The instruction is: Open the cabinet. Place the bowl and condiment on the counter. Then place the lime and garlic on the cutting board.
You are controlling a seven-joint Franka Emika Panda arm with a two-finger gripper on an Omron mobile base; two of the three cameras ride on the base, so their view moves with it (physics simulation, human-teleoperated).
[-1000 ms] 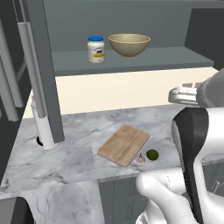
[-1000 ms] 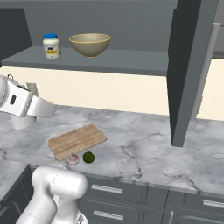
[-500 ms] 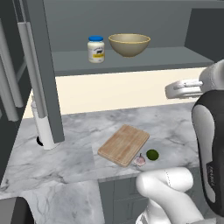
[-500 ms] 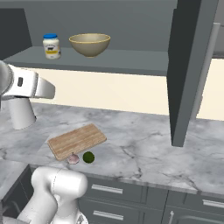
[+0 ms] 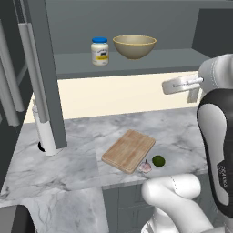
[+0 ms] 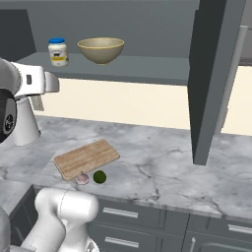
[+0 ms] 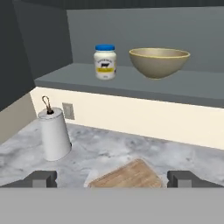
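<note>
- Condiment (image 7: pixel 105 61) on the open cabinet (image 5: pixel 50 77) shelf, left of the bowl: I judge it light, rigid, slick; I'd pinch the body below the lid.
- Bowl (image 7: pixel 159 62) beside it: stiff, too wide; I'd take the rim.
- Gripper (image 7: pixel 112 178) wide open, empty, above the table (image 7: pixel 105 148).

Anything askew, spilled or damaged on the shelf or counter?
Nothing stands out. The condiment and bowl stand upright on the open cabinet shelf; the lime and garlic lie on the counter beside the cutting board.
</note>
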